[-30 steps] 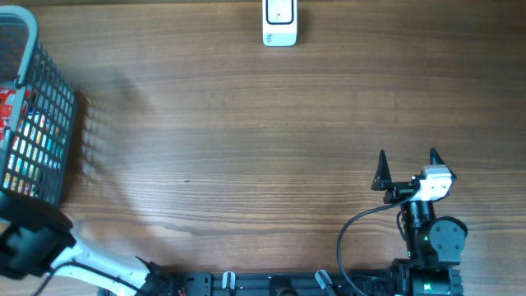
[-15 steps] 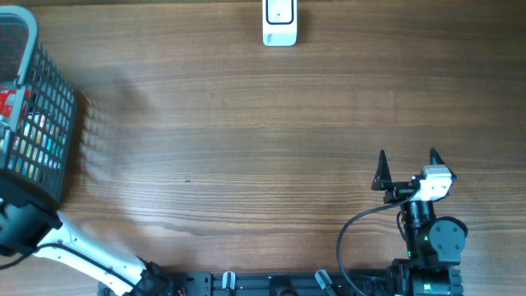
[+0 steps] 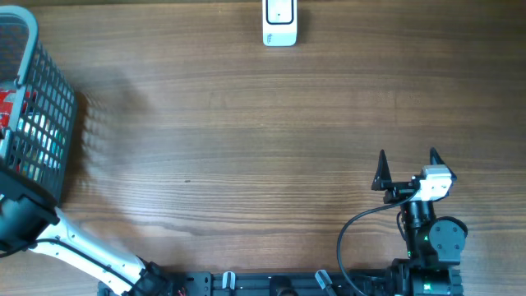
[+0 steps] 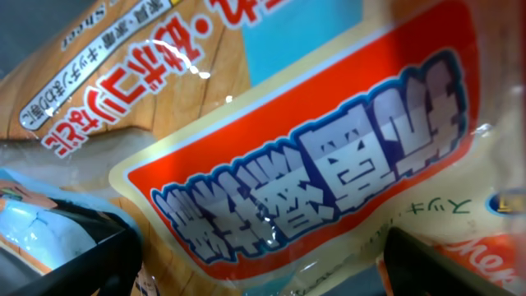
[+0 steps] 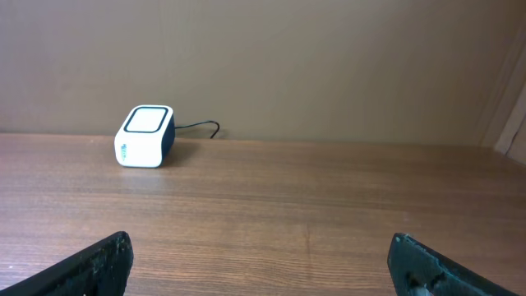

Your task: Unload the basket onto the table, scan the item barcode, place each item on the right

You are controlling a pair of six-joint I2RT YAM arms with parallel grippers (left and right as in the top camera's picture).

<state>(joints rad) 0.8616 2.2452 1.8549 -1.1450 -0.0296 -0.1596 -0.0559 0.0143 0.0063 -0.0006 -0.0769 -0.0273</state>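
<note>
Only the left wrist view shows the packet [image 4: 312, 164]: a glossy bag with a red label and bold blue characters. It fills the frame right under the left gripper [image 4: 261, 255], whose jaws stand wide apart on either side; whether they touch it cannot be told. Overhead shows just the left arm [image 3: 25, 222] at the surface's left edge, by the basket [image 3: 49, 99], where red packaging shows through the mesh. The right gripper [image 3: 408, 156] hangs spread and empty near the near right corner. The scanner [image 3: 279, 22] sits mid far edge, its cable [image 5: 197, 127] trailing toward a plain beige wall [image 5: 329, 66]. A wide stretch of wooden surface [image 3: 246, 123] lies between basket, scanner and right gripper.
</note>
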